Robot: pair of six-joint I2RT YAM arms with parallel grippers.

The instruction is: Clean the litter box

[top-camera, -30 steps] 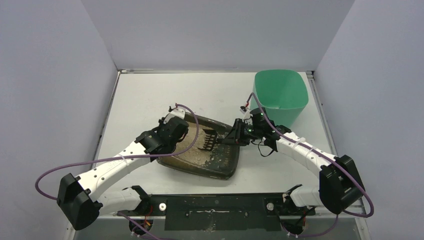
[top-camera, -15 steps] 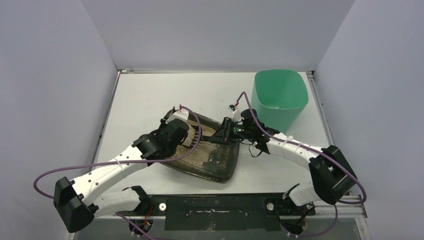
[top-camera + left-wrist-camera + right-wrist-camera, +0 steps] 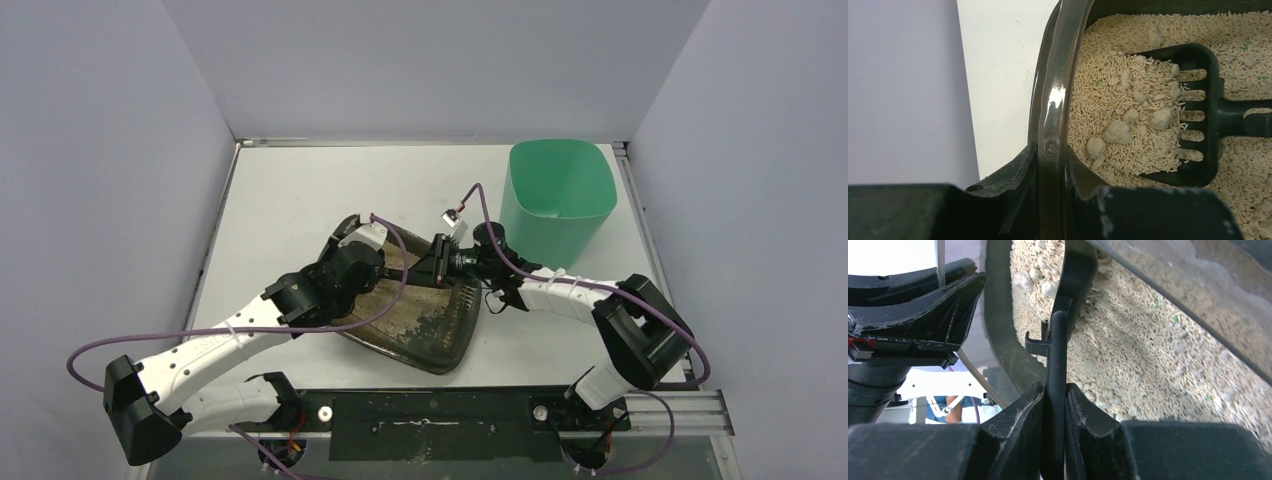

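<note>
Beige litter [image 3: 1248, 165] and pale clumps [image 3: 1118, 131] load the scoop [image 3: 1215, 117], whose handle is pinched in the right gripper [image 3: 1054, 400]. Left gripper [image 3: 1050, 162] clamps the rim of the litter box [image 3: 440, 335], mid-table [image 3: 300, 190] near the bin [image 3: 558, 190]. Best to lift level, sift gently and hold the box steady.

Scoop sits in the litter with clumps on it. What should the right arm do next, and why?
Probably raise the scoop slightly and level, letting loose granules sift through the slots. The right gripper is shut on its handle, several clumps sit on the blade, and the left gripper pins the litter box rim. The green bin comes afterwards.
</note>
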